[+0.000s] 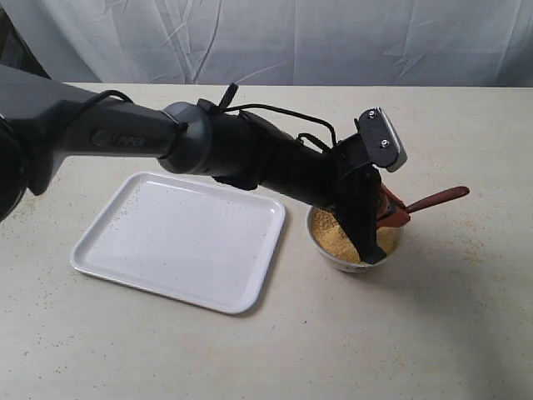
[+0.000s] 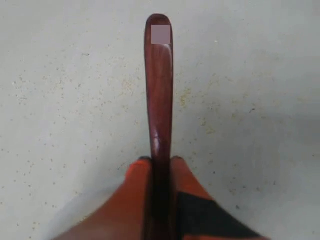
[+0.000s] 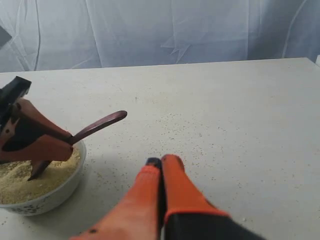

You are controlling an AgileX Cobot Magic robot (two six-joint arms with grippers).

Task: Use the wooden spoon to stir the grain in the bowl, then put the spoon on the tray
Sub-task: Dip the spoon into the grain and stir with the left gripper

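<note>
The small white bowl (image 1: 337,257) stands right of the tray (image 1: 179,242) and holds golden grain (image 1: 327,228). My left gripper (image 1: 391,213) reaches over the bowl, shut on the wooden spoon (image 1: 437,198). The spoon's handle sticks out to the right past the rim. In the left wrist view the orange fingers (image 2: 137,177) clamp both sides of the spoon handle (image 2: 159,90). The right wrist view shows the spoon's (image 3: 100,124) lower end dipping into the grain (image 3: 20,180) in the bowl (image 3: 55,192). My right gripper (image 3: 161,161) is shut and empty, over bare table beside the bowl.
Loose grains (image 3: 200,135) are scattered on the pale tabletop (image 1: 466,317) around the bowl. A white curtain (image 1: 333,42) hangs behind the table's far edge. My left arm (image 1: 250,154) crosses above the tray's far corner.
</note>
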